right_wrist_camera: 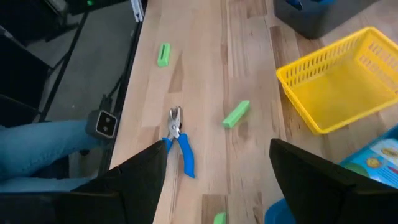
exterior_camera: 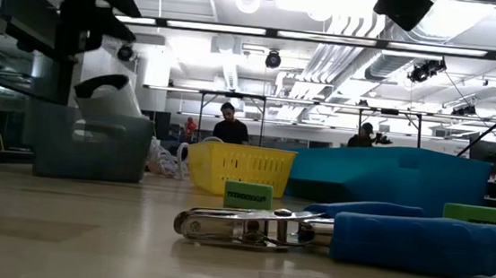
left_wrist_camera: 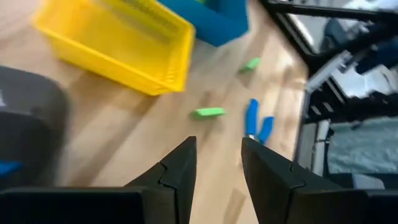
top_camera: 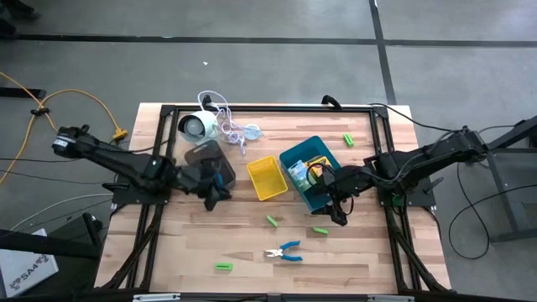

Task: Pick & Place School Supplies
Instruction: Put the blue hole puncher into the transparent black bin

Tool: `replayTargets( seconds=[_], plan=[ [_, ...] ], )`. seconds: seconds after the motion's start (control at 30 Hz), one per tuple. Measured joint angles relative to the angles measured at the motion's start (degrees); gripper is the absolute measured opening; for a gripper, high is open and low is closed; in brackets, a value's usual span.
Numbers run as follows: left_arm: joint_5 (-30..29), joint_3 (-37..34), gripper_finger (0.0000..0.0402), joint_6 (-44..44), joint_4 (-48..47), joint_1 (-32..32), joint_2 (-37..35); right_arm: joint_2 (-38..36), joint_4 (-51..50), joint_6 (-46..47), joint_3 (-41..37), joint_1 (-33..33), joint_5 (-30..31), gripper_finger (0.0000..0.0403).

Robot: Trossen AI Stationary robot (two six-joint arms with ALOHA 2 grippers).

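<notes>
The right pincer (top_camera: 341,220) hangs with its fingers spread wide and nothing between them, just off the near corner of the blue tray (top_camera: 295,156); the left pincer (top_camera: 211,201) is part open and also empty, over bare worktop (top_camera: 369,260) beside the grey tray (top_camera: 204,153); closest to the right pincer lie two green blocks, one green block (right_wrist_camera: 236,114) toward the yellow tray (right_wrist_camera: 367,46) and another (top_camera: 320,230) just beside the fingers; farther out lie the blue-handled pliers (right_wrist_camera: 179,144), and well apart a third block (right_wrist_camera: 163,54) near the worktop's edge; the blocks look light, stiff and smooth, so they may skid or twist if pinched near an end, and the better hold seems to be across the short width at mid-length; the pliers look heavier, with steel jaws and rubbery grips; taking them across both handles close to the pivot should keep them from swinging open or tipping; printed packs (top_camera: 298,170) already sit in the blue tray.
</notes>
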Motion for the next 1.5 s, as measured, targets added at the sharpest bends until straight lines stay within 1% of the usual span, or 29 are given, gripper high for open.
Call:
replayTargets(
  seconds=[0.2, 0.3, 0.37, 0.5, 0.63, 0.77, 0.87, 1.03, 1.23, 1.37, 1.5],
  plan=[
    [-6.7, 0.0, 0.0124, 2.6, 7.5, -10.9, 3.4, 3.9, 4.7, -0.5, 0.0, 0.8, -1.7, 0.0275],
    [-9.6, 0.0, 0.0124, 4.0, 10.8, -14.7, 6.0, 7.6, 5.0, -2.4, 0.0, 1.5, -2.5, 0.0275],
    [-10.4, 0.0, 0.0124, 4.5, 12.4, -16.4, 7.8, 10.1, 5.0, -3.3, 0.0, 1.7, -3.5, 0.0275],
    [-11.6, 0.0, 0.0124, 4.5, 15.0, -18.4, 11.5, 14.7, 5.2, -3.1, 0.0, 2.5, -5.4, 0.0275],
    [-11.7, 0.0, 0.0124, 5.2, 17.8, -20.0, 15.5, 18.8, 5.8, -3.1, 0.0, 3.8, -6.0, 0.0275],
    [-11.7, 0.0, 0.0124, 7.9, 23.4, -21.7, 18.7, 22.1, 7.3, -3.5, 0.0, 4.6, -5.9, 0.0275],
    [-11.7, 0.0, 0.0124, 8.7, 27.1, -23.0, 20.2, 23.8, 8.0, -1.8, 0.0, 4.5, -5.9, 0.0275],
    [-12.4, 0.0, 0.0124, 8.2, 28.0, -25.1, 21.6, 24.2, 8.2, 1.2, 0.0, 3.5, -5.8, 0.0275],
    [-13.4, 0.0, 0.0124, 7.4, 29.0, -26.5, 23.3, 24.2, 9.8, 1.3, 0.0, 2.5, -6.0, 0.0275],
    [-14.7, 0.0, 0.0124, 7.4, 29.4, -27.2, 23.6, 24.2, 11.3, -1.7, 0.0, 3.4, -5.2, 0.0275],
    [-15.8, 0.0, 0.0124, 7.3, 29.6, -28.0, 23.7, 24.2, 16.5, -6.4, 0.0, 6.9, -5.6, 0.0275]
  ],
)
